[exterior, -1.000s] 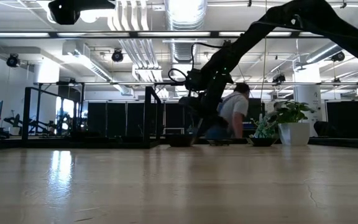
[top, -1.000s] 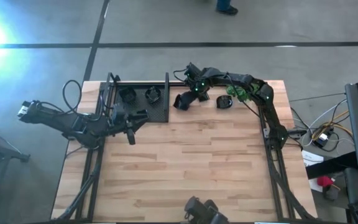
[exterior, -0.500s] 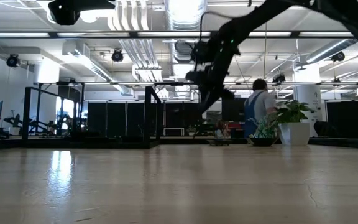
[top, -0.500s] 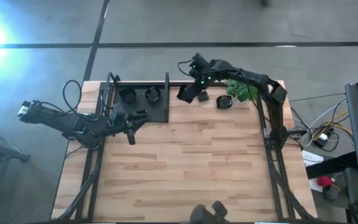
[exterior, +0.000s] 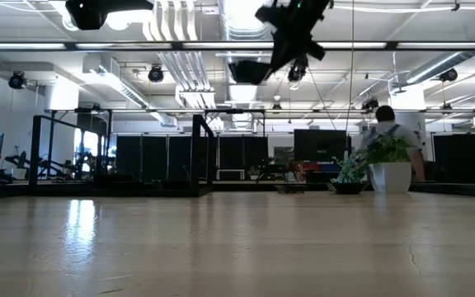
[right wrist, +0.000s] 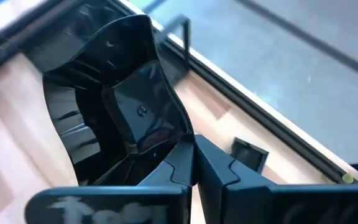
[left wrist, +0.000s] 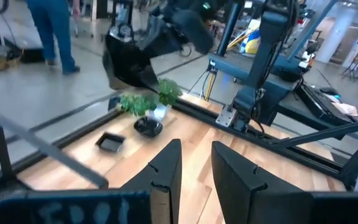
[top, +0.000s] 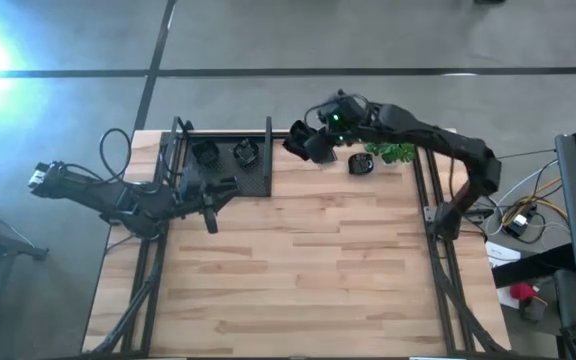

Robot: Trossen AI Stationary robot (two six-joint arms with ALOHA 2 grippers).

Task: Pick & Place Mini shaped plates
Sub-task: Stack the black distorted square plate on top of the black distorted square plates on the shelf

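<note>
So on the far left, the left hand is just hanging high over the worktop beside the black tray, fingers standing apart with nothing between them. Two of the mini plates are resting inside that tray, glossy black little dishes, though from overhead I can't really tell their shapes.

Moving right, the right hand is hanging up in the air past the tray's right edge, near the worktop's back edge, and it's pinching a held plate by its rim. That one is a shiny black dish with fluted, ridged walls and a flat middle, tilted steeply on its side. In the low view it's showing high above the worktop, well clear of everything. The arm is arching in from the right side with its elbow bent out over the corner.

Further right, a small square plate and a rounded plate are lying on the wood, near each other, with the little green plant just beside the round one.

A person is standing in the room behind, partly hidden by the plant.
</note>
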